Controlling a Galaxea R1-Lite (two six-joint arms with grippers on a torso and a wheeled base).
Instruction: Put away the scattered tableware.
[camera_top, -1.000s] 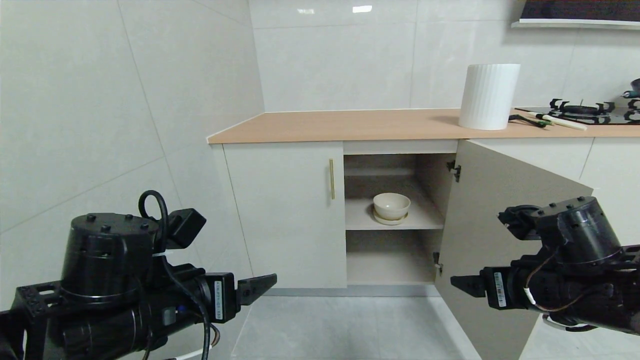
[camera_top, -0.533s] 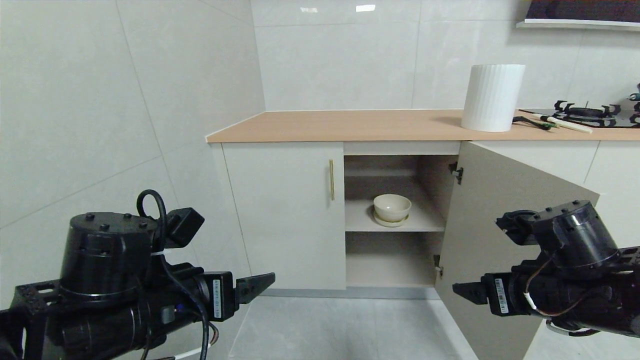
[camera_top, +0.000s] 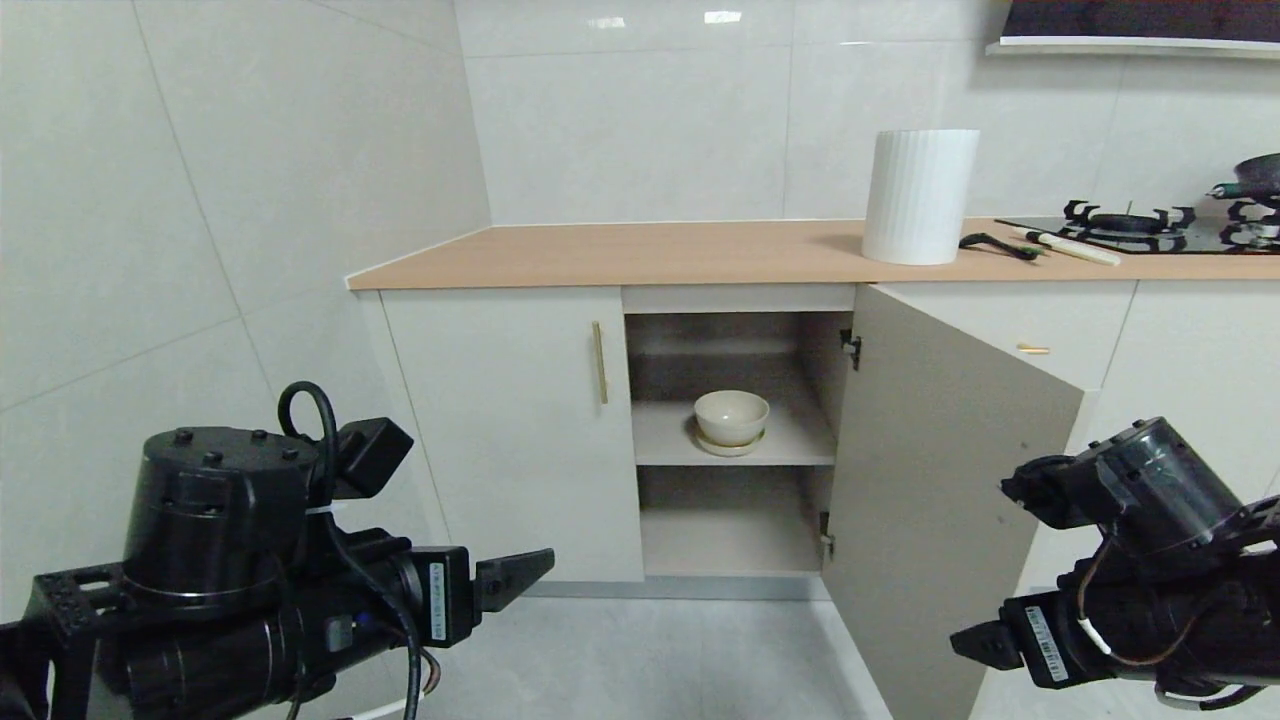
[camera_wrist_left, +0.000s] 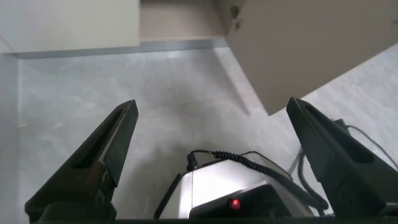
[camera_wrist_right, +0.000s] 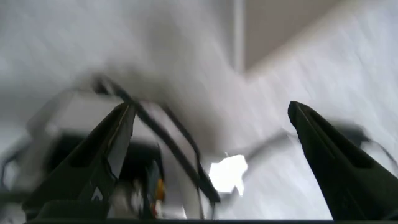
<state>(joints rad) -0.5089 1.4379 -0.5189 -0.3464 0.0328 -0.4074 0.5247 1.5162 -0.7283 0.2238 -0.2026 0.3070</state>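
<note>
Bowl (camera_top: 731, 415) on saucer (camera_top: 728, 448) at front edge of cabinet's upper shelf (camera_top: 665, 440), door (camera_top: 930, 470) open. My view has swung right and right gripper (camera_top: 985, 645) has dropped. Left gripper (camera_top: 515, 578) low; both jaws apart, empty. Closing the door likely next.

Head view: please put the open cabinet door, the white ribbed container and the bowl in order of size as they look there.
1. open cabinet door, largest, though nearest the camera.
2. white ribbed container on the counter.
3. bowl on the cabinet shelf, smallest.
</note>
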